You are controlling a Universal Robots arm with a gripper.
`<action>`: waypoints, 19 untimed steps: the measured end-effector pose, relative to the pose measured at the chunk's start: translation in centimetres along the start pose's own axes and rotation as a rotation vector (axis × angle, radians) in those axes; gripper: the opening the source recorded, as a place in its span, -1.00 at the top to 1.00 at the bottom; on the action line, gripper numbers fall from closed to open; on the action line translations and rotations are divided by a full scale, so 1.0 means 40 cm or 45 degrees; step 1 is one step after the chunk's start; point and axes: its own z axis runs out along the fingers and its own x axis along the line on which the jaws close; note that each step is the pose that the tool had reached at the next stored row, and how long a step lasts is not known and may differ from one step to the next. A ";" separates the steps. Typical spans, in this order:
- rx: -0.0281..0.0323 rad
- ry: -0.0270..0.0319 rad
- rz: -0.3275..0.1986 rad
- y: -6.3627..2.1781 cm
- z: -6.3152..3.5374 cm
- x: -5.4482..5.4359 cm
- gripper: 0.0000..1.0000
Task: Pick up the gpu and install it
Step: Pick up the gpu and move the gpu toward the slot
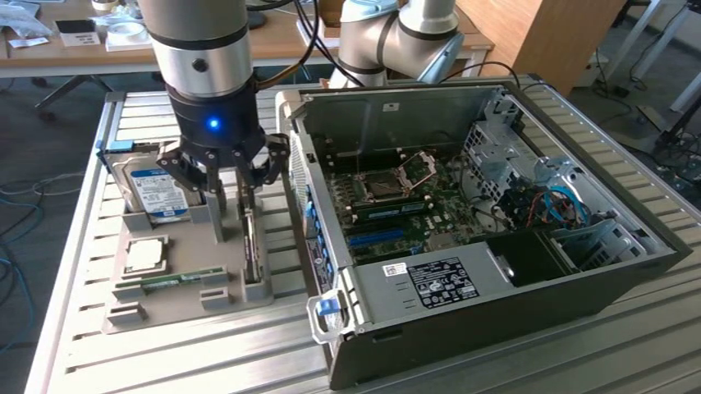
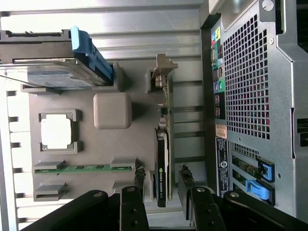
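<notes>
Gripper: your black two-fingered gripper [image 1: 233, 217] [image 2: 162, 169] hangs low over the tray. Its fingers [image 2: 139, 179] are spread, one on each side of the card with a gap on both sides, so it grasps nothing.
GPU: the thin dark expansion card with a black cooler face [image 1: 254, 254] [image 2: 162, 187] stands on its long edge in a slot along the tray's edge nearest the case. You see it as a slim strip.
Tray: the grey moulded parts tray [image 1: 180, 238] [image 2: 139, 125] sits on the slatted aluminium table [image 1: 164, 361], just beside the case.
Case: the open black-and-grey computer case [image 1: 460, 328] [image 2: 250, 72] shows you its motherboard.
Hard drive: the boxy drive with a blue-white label [image 1: 153, 193] [image 2: 53, 77] stands upright at a tray corner away from the case.
Processor: the square silver chip [image 1: 146, 254] [image 2: 57, 132] lies flat near the tray's edge farthest from the case.
Memory stick: the small green strip [image 1: 176, 279] [image 2: 82, 168] sits just beside the processor.
</notes>
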 end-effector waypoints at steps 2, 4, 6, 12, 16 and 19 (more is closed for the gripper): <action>-0.0002 0.0000 0.000 0.000 0.004 0.000 0.17; 0.0000 0.0001 0.000 0.000 0.011 0.000 0.17; 0.0000 0.0002 0.000 -0.001 0.019 0.000 0.17; 0.0001 0.0002 0.000 -0.001 0.033 0.000 0.17; -0.0002 -0.0001 0.000 -0.001 0.035 -0.006 0.17; -0.0002 -0.0001 0.000 -0.001 0.041 -0.009 0.17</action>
